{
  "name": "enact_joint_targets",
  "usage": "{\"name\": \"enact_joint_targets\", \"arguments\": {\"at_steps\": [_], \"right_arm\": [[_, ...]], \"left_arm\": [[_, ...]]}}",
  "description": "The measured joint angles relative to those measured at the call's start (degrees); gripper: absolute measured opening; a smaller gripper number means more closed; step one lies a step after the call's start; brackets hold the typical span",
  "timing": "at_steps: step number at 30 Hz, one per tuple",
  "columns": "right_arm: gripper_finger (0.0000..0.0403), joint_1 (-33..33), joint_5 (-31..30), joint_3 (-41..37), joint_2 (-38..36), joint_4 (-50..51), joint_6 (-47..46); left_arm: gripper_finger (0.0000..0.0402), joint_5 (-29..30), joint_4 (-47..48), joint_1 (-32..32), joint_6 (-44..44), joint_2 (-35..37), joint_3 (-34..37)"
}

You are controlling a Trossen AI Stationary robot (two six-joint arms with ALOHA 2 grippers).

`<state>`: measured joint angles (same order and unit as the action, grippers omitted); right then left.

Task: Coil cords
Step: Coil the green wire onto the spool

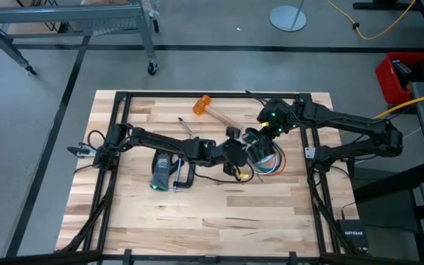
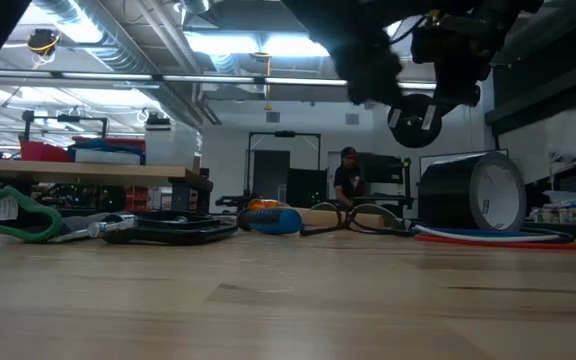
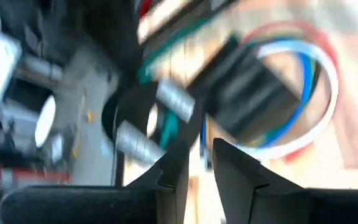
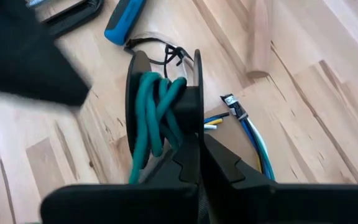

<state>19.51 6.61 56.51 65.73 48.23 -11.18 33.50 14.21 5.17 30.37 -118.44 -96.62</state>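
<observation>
Left end effector (image 3: 194, 163) slightly parted at table centre; right end effector (image 4: 199, 163) closed, meeting it.

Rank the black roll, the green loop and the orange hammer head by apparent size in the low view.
1. Black roll
2. Green loop
3. Orange hammer head
Distance from the camera may skew the last two.

There are two robot arms, so two grippers: the left gripper (image 1: 235, 153) and the right gripper (image 1: 260, 140). I count one hammer (image 1: 210, 107), one blue-handled screwdriver (image 4: 124, 20), one black spool (image 4: 163, 93), one teal cord (image 4: 151, 115), and maybe one wire bundle (image 1: 269, 163).
</observation>
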Motion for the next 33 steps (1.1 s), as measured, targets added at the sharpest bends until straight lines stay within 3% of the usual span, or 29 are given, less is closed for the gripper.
{"name": "enact_joint_targets", "arguments": {"at_steps": [11, 19, 26, 33], "right_arm": [[0.0004, 0.0, 0.1, 0.0, 0.0, 0.5, 0.0], [0.0004, 0.0, 1.0, 0.0, 0.0, 2.0, 1.1], [0.0004, 0.0, 4.4, 0.0, 0.0, 2.3, 2.7], [0.0004, 0.0, 5.7, 0.9, 0.0, -0.1, 4.2]], "left_arm": [[0.0031, 1.5, 18.5, -2.8, -23.0, 1.3, 0.1], [0.0002, 1.7, 21.3, -4.3, -28.7, 5.3, 2.3], [0.0004, 2.9, 20.8, -4.6, -33.1, 17.6, 11.4], [0.0005, 7.0, 17.8, -4.3, -40.0, 36.6, 27.0]]}}
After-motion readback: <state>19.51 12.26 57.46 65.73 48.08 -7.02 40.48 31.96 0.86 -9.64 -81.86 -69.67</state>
